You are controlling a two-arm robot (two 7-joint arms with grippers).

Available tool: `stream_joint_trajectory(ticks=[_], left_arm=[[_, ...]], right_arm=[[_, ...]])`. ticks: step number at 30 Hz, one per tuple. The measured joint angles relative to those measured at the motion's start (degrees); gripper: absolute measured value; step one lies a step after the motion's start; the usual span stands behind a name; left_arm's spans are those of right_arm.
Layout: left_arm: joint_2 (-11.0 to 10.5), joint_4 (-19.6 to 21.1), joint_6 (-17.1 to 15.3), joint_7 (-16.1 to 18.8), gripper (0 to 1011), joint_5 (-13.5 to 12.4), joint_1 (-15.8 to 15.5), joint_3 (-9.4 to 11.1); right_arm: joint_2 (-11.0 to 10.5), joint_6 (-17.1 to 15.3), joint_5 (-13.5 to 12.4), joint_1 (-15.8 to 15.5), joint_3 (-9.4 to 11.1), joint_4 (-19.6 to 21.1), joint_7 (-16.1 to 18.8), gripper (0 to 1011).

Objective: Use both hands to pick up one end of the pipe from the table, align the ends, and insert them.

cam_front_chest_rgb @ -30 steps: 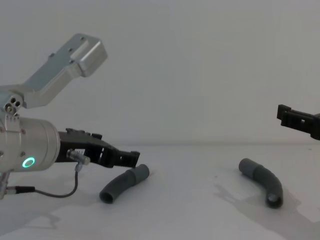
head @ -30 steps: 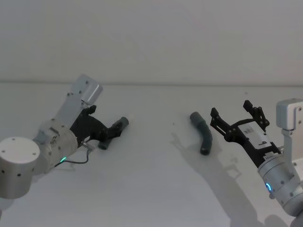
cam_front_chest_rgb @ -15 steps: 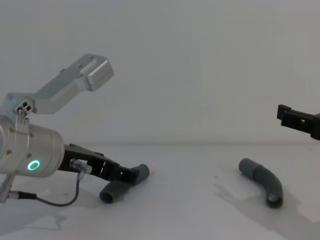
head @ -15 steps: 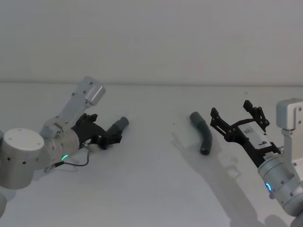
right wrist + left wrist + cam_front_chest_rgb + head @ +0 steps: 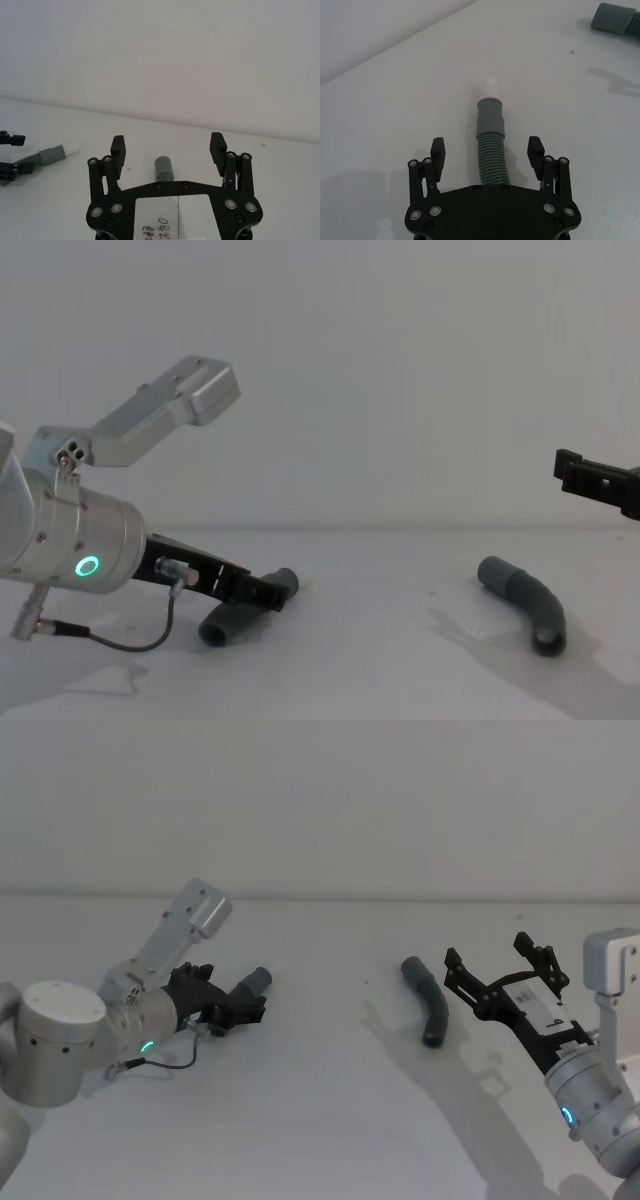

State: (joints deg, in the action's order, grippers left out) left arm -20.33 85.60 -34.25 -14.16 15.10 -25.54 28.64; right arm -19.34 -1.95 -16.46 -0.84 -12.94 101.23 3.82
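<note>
Now that the left claw [image 5: 486,146] has lowered to the white surface [image 5: 320,1110], it stands wide open astride the left pipe piece [image 5: 254,983], gripping nothing; closing appears due next. The right claw [image 5: 167,142] remains raised, wide open and empty, near the right pipe piece [image 5: 430,1007]. A plain wall [image 5: 320,800] stands behind.

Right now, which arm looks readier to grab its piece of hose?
Left. The left gripper is down at the table, open, with a finger on either side of the left hose piece. The right gripper, also open, hangs above the table, apart from the right hose piece.
</note>
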Motion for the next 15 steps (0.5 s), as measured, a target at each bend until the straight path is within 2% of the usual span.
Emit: stream_joint_trajectory(ticks=[15], left_arm=[[1.49,-3.68,-0.38,-1.05,1000,-1.02,-2.42,0.44]], right_arm=[[0.0,0.0,0.0,0.0,0.0,0.0,0.01,1000]])
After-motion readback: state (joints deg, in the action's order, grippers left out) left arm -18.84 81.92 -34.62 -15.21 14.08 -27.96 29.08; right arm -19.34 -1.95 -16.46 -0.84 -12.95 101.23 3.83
